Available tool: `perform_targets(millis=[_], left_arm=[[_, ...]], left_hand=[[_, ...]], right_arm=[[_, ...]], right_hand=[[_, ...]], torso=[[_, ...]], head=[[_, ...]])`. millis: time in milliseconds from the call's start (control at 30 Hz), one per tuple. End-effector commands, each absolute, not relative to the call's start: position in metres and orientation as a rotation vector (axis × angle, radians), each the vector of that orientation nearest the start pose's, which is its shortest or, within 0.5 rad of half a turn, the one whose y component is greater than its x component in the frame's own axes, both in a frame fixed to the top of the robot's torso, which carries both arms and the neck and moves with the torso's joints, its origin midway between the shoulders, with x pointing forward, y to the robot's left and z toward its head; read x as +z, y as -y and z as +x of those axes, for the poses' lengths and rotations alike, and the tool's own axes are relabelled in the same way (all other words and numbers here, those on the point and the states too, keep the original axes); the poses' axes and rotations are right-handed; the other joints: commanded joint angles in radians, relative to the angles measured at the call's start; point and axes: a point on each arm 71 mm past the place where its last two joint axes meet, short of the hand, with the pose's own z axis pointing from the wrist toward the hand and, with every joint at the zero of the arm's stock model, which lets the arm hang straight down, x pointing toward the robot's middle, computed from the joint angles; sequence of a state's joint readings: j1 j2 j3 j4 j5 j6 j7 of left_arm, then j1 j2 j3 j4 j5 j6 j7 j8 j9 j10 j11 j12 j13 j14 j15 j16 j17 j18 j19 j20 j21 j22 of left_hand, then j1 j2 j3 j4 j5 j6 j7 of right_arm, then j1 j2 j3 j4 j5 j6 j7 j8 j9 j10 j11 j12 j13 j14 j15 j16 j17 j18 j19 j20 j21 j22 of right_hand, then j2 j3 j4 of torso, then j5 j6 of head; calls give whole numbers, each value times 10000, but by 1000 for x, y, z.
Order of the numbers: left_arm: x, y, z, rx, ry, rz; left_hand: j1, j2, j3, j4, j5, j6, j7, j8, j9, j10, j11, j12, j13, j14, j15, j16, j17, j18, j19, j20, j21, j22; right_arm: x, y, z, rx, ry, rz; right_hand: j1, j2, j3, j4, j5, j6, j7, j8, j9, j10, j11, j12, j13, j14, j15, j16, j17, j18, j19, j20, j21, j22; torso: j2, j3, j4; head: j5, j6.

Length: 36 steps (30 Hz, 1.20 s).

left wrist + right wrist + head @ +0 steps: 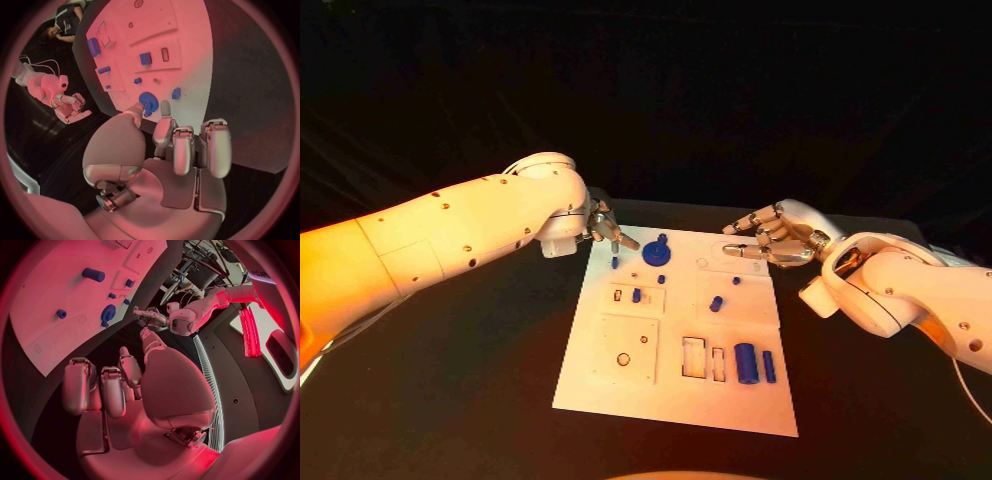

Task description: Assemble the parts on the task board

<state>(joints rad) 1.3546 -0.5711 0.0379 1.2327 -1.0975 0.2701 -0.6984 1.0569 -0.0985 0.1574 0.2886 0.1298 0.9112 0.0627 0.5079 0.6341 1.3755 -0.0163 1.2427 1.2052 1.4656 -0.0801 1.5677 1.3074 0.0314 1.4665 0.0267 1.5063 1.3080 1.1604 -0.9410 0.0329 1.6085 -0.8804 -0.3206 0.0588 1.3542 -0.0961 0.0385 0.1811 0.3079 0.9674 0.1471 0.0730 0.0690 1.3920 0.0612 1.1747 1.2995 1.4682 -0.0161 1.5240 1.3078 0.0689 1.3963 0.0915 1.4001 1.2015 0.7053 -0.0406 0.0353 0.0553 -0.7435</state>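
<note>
Task board (589,385), near edge: assembly partly done.
We log loose parts (746,362) unseated; left hand (600,226) and right hand (773,238) hover empty, fingers apart.

Two white arms with smooth, rounded shells – the left arm (444,235) thick and tapering to a bulbous wrist, the right arm (913,295) shorter in view, with a dark oval opening by its wrist. Small dark screw holes dot both casings. Each ends in a silver metal robot hand: the left robot hand (603,228) and the right robot hand (773,235) – jointed segments with paler fingertip pads (215,150). Close up, the palm (169,390) is one large smooth dome with a small mechanical fitting at its base
</note>
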Motion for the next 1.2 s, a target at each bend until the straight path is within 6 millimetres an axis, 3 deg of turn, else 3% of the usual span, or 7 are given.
perform_targets(millis=[33,200,500,1200], left_arm=[[-145,-174,563,-1426,-22545,-1734],[-152,-174,573,-1039,-22616,-1680],[-159,-175,581,-616,-22825,-1588],[-170,-168,577,-833,-23830,-1253]], left_hand=[[135,5,-71,4,54,127,-28,-75,-51,-32,31,-42,3,1052,53,31,2634,-105,701,61,36,1808],[253,72,-132,8,55,322,-70,-40,-105,2,3,-2,31,1052,39,31,2634,-115,718,62,68,1855],[352,138,-168,0,55,457,-113,24,-104,46,-32,57,85,1052,15,31,2634,-130,743,47,114,1919],[523,256,-183,-23,41,578,-164,80,-95,116,-78,141,164,1052,-22,31,2634,-140,758,18,145,1963]], right_arm=[[-170,222,471,10576,-16958,3512],[-171,221,472,10583,-16962,3509],[-171,220,472,10587,-16981,3505],[-172,219,472,10606,-17015,3477]], right_hand=[[-91,22,-56,-12,67,64,-23,30,14,17,-52,-31,-1,837,-18,-34,1877,65,-41,-38,-53,6],[-92,30,-59,-11,76,66,-24,30,14,18,-54,-31,-3,837,-19,-35,1876,65,-42,-39,-56,1],[-92,30,-59,-11,76,66,-24,30,14,18,-54,-31,-3,837,-19,-35,1876,65,-42,-39,-56,1],[-84,53,-58,-14,94,72,-27,31,14,26,-56,-19,1,838,-21,-33,1880,64,-38,-40,-55,6]], torso=[[-2,3,-17],[13,-14,-25],[13,-11,-2],[-4,2,-1]], head=[[32,31],[54,84],[57,81],[75,52]])
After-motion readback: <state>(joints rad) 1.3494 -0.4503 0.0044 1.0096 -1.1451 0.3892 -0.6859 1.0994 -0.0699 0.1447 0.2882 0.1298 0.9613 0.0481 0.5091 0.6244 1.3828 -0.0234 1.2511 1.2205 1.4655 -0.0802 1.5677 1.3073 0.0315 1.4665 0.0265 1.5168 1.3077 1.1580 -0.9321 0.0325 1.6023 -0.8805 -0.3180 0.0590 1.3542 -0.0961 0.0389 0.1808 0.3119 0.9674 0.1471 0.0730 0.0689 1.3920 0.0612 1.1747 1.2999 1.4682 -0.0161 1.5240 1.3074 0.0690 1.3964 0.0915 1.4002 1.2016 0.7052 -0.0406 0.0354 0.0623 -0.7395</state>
